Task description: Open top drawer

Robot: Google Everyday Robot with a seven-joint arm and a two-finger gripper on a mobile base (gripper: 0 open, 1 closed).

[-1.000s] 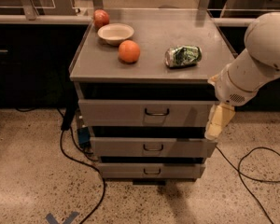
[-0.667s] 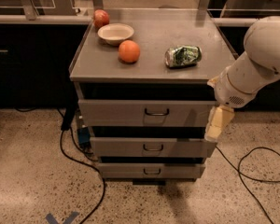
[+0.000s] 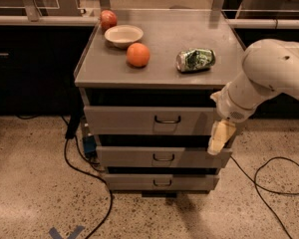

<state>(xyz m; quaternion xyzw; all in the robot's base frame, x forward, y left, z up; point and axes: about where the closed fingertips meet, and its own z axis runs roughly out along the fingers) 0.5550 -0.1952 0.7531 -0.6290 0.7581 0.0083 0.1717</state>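
The top drawer [image 3: 139, 119] is the widest of three grey metal drawers under the cabinet's grey top. Its flat front carries a small dark wire handle [image 3: 167, 120] at centre, and its front stands slightly forward of the cabinet body. The two narrower drawers [image 3: 159, 157] sit below it. My gripper [image 3: 218, 139] hangs from the white arm [image 3: 261, 78] at the right end of the drawer fronts, level with the gap between top and middle drawer, well right of the handle. It holds nothing that I can see.
On the cabinet top [image 3: 159, 39] lie an orange [image 3: 138, 55], a white bowl [image 3: 123, 35], an apple [image 3: 108, 19] and a crushed green can [image 3: 195, 59]. Black cables [image 3: 84, 168] trail on the speckled floor at both sides. Dark counters stand behind.
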